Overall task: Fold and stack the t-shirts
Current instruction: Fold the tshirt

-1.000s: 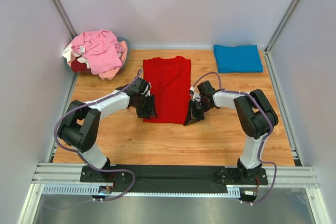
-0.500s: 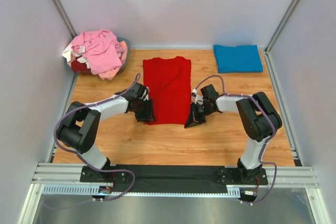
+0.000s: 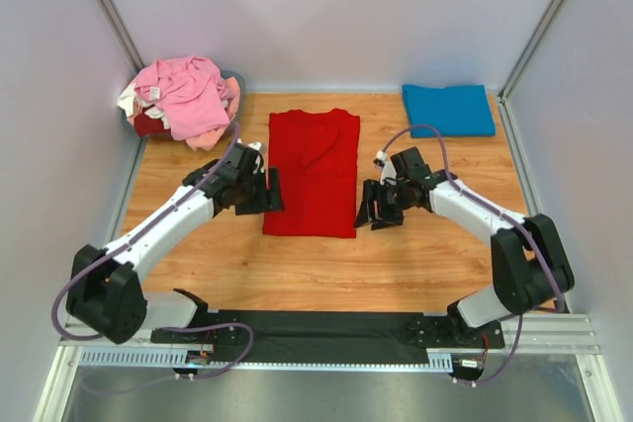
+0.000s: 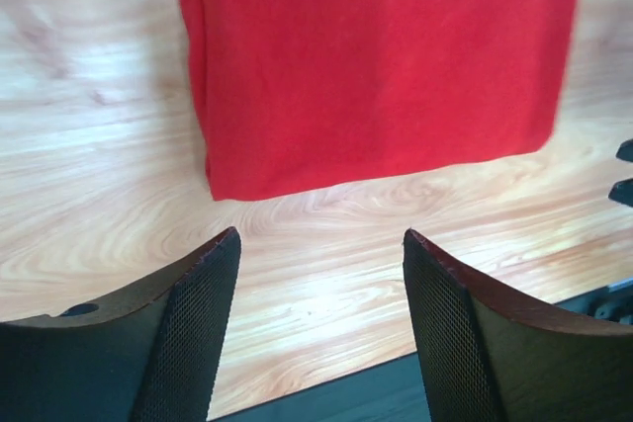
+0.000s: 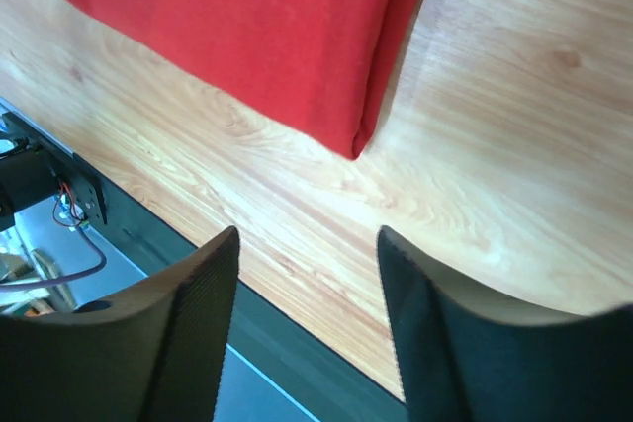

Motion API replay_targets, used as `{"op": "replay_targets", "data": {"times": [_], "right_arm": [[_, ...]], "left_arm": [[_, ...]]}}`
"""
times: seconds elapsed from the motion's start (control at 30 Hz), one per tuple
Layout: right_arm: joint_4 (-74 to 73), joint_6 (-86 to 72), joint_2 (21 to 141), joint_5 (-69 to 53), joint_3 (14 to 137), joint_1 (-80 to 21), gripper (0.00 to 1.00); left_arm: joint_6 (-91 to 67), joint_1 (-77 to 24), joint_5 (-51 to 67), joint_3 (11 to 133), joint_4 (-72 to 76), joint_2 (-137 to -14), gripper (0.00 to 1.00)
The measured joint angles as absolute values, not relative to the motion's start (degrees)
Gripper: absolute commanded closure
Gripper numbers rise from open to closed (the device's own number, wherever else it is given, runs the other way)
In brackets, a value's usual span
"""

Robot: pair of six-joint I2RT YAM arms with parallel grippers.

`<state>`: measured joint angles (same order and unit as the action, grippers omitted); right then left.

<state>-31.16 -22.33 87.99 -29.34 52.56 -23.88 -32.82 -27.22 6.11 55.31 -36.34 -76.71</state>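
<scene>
Red shirt (image 3: pixel 312 173): lay flat at mid-table, a narrow panel running 12 to 6 o'clock with its sleeves tucked in. Its long edges looked doubled in both wrist views.
Table (image 3: pixel 326 264): wood, with the middle serving as the folding area.
Left gripper (image 3: pixel 269 192): sat at 9 o'clock of the red shirt, just beside its edge. Its fingers were spread wide with only bare wood between them, and the shirt's near left corner lay ahead of it.
Right gripper (image 3: pixel 371 207): sat at 4 o'clock of the red shirt, just off the near right corner. Its fingers were parted and empty.
Why so placed: neither gripper touched cloth. Flanking the near end, each faced its own corner, which probably suited a paired pick-up.
Blue shirt (image 3: pixel 448 110): lay folded into a compact rectangle at 1 o'clock, well apart from the work. It was likely the base of the stack, parked where arm sweeps would not disturb it.
Pile (image 3: pixel 183 96): lay at 10 o'clock, a crumpled heap of pink and cream with a dark red scrap beneath, waiting unfolded.
Stage: the lengthwise folds looked done, and the crosswise fold was not yet made.
Next, as judged: pinch both near corners and carry them toward 12 o'clock together.
Risk: an uneven lift could skew the panel or spill the tucked sleeves, and a shallow pinch might catch only the top layer.
</scene>
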Motion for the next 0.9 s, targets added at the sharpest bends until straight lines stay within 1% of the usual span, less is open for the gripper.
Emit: {"op": "replay_targets", "data": {"times": [0.03, 0.07, 0.13, 0.27, 0.43, 0.67, 0.9], "right_arm": [[-31.83, -22.22, 85.95, -28.51, 52.56, -23.88, 0.37], [-32.56, -22.24, 84.29, -27.92, 52.53, -23.88, 0.36], [-33.5, -22.33, 81.36, -26.79, 52.27, -23.88, 0.36], [-33.32, -23.03, 81.01, -26.11, 49.82, -23.92, 0.36], [-31.59, -23.79, 84.38, -25.8, 48.29, -23.92, 0.39], [-25.87, -24.56, 92.71, -26.2, 48.25, -23.92, 0.42], [-22.13, -26.24, 96.97, -30.7, 50.22, -24.14, 0.49]], "left_arm": [[-32.77, -27.22, 5.34, 55.64, -36.71, -74.78, 0.24], [-32.75, -27.22, 4.69, 55.57, -36.88, -73.03, 0.21], [-32.8, -27.2, 3.46, 54.72, -36.86, -70.02, 0.21], [-33.45, -26.35, 3.57, 47.44, -34.63, -67.68, 0.21], [-34.63, -25.36, 4.47, 40.32, -32.95, -68.12, 0.22], [-34.65, -25.02, 4.38, 39.4, -28.14, -69.34, 0.23], [-34.85, -23.24, 4.16, 36.12, -24.29, -69.69, 0.23]]}}
